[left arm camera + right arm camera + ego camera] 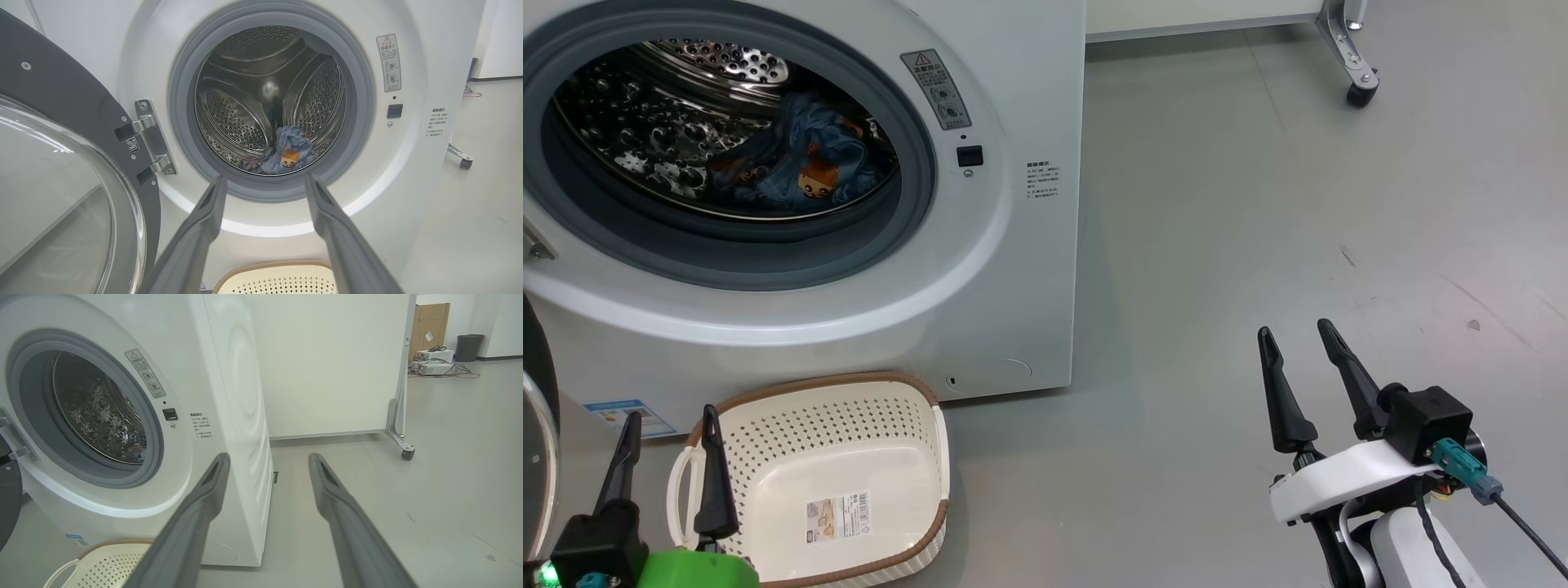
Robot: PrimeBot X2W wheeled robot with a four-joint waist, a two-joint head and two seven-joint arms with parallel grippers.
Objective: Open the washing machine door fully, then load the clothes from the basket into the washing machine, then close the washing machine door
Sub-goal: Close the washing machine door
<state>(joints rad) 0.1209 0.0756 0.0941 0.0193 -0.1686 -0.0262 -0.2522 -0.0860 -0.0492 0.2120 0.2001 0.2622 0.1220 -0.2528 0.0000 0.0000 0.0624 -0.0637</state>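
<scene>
The washing machine door [61,171], open at the left wrist view's left edge, looks rigid, weighty and slick-rimmed, and is probably best pushed at its free edge, far from the hinge [153,136]. The clothes [792,167] sit in the steel drum [670,122] at upper left; the basket [849,441] below holds nothing. The left gripper [671,416] and right gripper [1294,328] both gape, gripping nothing.

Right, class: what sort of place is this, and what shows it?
Probably a lab, not a home: washer on a grey floor, wheeled partition, electronics near a cardboard box.
</scene>
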